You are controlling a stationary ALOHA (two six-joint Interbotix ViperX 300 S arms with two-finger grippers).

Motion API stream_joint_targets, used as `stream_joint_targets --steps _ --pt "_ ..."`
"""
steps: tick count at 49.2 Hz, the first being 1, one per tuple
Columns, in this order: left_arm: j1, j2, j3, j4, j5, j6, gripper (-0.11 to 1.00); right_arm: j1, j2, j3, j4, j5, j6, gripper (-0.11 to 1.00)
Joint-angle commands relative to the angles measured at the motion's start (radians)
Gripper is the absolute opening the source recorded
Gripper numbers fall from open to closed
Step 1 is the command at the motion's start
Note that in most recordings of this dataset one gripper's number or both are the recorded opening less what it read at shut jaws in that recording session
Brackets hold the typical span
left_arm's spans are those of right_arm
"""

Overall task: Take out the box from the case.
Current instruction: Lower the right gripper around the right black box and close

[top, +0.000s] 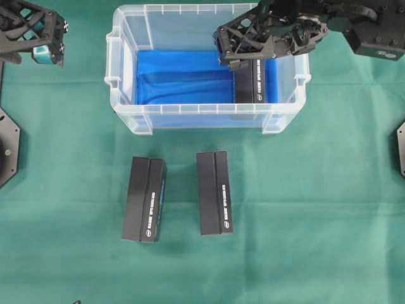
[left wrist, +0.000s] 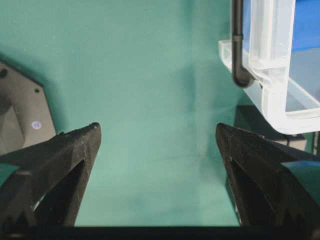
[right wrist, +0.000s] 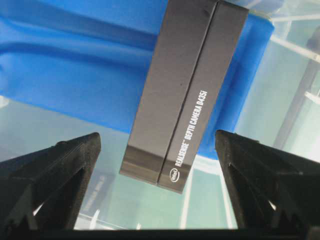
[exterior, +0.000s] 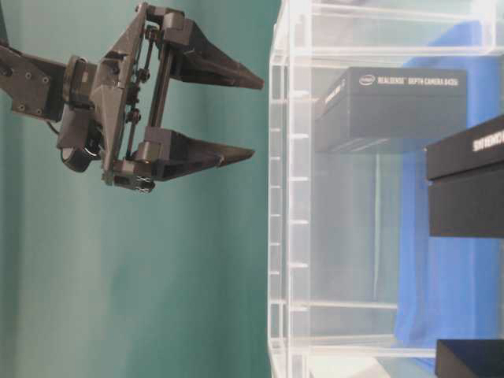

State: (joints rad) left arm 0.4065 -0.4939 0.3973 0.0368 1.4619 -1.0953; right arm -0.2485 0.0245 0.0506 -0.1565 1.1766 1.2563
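One box (right wrist: 182, 95) lies in the case (top: 126, 114) under the wide-open, empty right hand (right wrist: 157, 145).

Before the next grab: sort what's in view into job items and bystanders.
Job:
- case
- box inside the case
- right gripper, open above that box

Lying about:
- two black boxes on the cloth
- left gripper, open, off to the side

the black box (right wrist: 185, 95) lying in the case (top: 126, 117) carries an oval intel logo and white lettering "realsense depth camera d435i" along its side, "intel realsense depth camera d435" shows on a box (exterior: 390, 106) in the table-level view, and print on the two boxes on the cloth is too small to read.
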Motion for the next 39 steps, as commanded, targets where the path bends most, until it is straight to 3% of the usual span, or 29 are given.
stream_joint_targets --steps 1,39 --pt "-0.002 -0.005 -0.017 0.002 -0.003 0.002 0.99 0.002 -0.015 -0.018 -0.003 -0.002 0.002 0.94" --pt "-0.003 -0.003 -0.017 0.002 -0.015 0.002 0.99 -0.002 0.023 0.014 -0.005 -0.011 0.021 0.94"
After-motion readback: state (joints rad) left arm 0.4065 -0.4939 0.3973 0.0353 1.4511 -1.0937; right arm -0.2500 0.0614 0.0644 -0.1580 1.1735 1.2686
